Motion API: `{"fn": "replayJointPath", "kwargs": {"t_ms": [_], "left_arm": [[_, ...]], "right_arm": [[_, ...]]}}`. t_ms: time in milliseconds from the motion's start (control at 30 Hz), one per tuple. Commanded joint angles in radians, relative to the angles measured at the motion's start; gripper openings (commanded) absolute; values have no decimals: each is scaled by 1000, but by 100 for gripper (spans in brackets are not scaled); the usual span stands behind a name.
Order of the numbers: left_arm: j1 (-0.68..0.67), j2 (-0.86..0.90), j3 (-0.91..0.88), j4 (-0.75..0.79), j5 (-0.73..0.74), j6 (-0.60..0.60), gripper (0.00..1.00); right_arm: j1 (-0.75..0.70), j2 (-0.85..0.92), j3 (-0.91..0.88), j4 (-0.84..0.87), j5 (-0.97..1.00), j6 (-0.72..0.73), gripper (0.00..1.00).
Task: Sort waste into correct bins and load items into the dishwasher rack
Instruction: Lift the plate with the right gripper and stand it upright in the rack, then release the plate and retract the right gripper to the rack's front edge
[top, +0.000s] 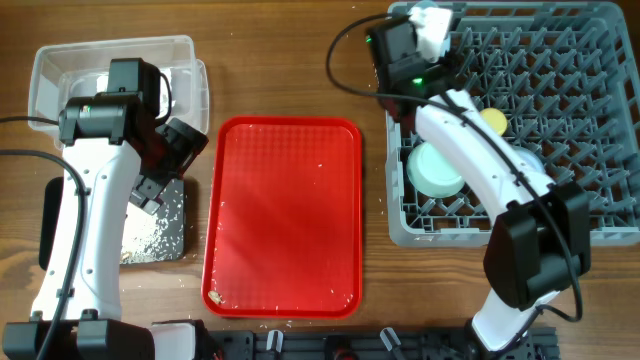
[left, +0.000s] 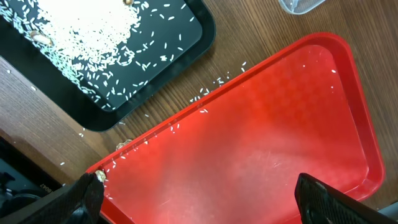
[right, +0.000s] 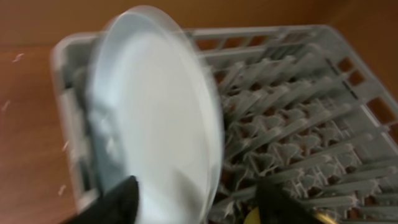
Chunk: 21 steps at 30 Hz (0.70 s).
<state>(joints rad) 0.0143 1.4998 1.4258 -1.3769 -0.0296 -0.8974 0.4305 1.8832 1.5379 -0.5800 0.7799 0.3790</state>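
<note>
My right gripper (right: 199, 186) is low over the grey dishwasher rack (right: 323, 81), open. The light blue plate (right: 155, 112) stands on edge in the rack's corner, its rim in the gap between the spread fingers. A yellow cup (top: 493, 122) and a mint green bowl (top: 435, 172) sit in the rack (top: 600, 120). My left gripper (left: 202, 193) hangs open and empty just left of the red tray (left: 267, 124). Beige rice crumbs (left: 87, 31) lie heaped in the black tray (left: 186, 56). The clear tub (top: 60, 70) is behind my left arm.
Loose rice grains (left: 211, 84) are strewn on the wood between the black tray and the red tray, and along the red tray's rim. A small food scrap (top: 215, 296) lies in the red tray's near left corner. The tub's corner (left: 298, 5) shows at the top.
</note>
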Motion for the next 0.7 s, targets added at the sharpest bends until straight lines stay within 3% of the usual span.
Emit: {"fn": "replayJointPath", "kwargs": {"t_ms": [0, 200, 533, 667], "left_arm": [[5, -8, 1, -1, -17, -8, 100], [5, -8, 1, -1, -17, -8, 100], [5, -8, 1, -1, -17, -8, 100], [5, -8, 1, 0, -17, -8, 100]], "right_arm": [[11, -124, 13, -48, -167, 14, 77], [-11, -341, 12, -163, -458, 77, 82], [-5, -678, -18, -523, -622, 200, 80], [38, -826, -143, -539, -647, 200, 80]]}}
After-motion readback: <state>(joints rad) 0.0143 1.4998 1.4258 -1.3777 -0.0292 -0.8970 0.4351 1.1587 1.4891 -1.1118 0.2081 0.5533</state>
